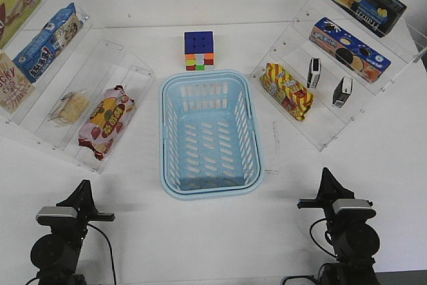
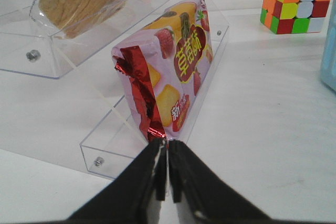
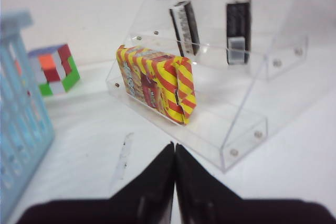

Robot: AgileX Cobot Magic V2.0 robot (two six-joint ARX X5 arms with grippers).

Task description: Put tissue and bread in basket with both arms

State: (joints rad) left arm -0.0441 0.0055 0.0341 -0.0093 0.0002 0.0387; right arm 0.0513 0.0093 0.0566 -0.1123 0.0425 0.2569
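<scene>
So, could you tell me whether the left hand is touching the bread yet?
Apart. The front view shows the left hand near the table's front edge, with bare table between it and the bread on its clear shelf.

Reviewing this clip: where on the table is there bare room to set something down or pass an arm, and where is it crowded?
Bare table lies between the basket and each acrylic rack, and in front of the basket between the left gripper and right gripper. The basket itself holds nothing. Crowded: the left rack and right rack, and the strip behind the basket, where the cube sits.
</scene>
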